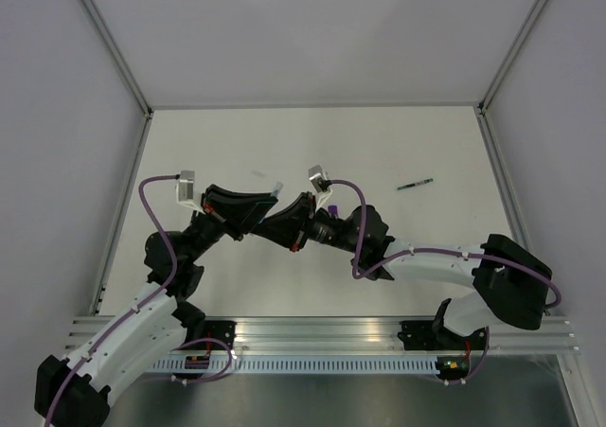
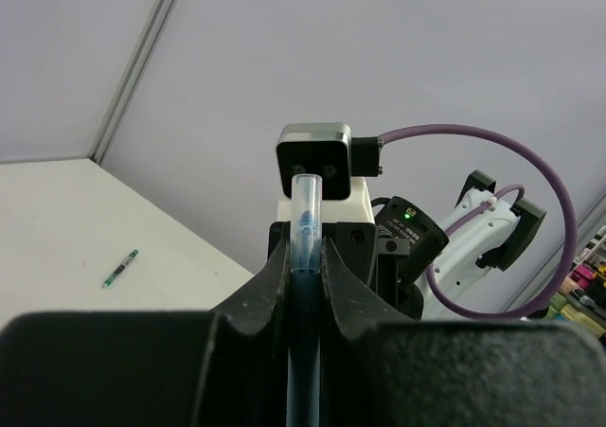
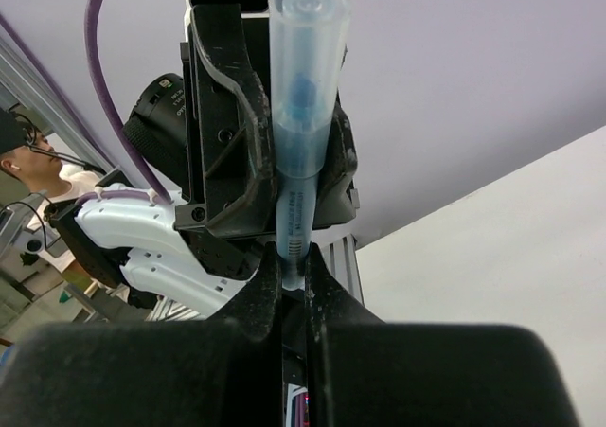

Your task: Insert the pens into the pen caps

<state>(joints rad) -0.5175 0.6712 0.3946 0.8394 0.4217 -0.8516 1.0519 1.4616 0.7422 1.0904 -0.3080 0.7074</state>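
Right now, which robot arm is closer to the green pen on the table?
Right. The right arm lies below-left of the green pen; the left arm is farther left, beyond it.

Robotics lab, test cell. White counter point(image 1: 312, 143) boxed in by plain pale panels point(image 1: 57, 115) on alu. frame posts point(image 1: 109, 44); slotted alu. rail point(image 1: 322, 330) at near edge w/ left arm point(image 1: 142, 318) and right arm point(image 1: 445, 261) bolted on; purple cabling point(image 1: 156, 223) to wrist cam point(image 2: 314, 160); person point(image 3: 33, 162) in bkgd., right-wrist view.
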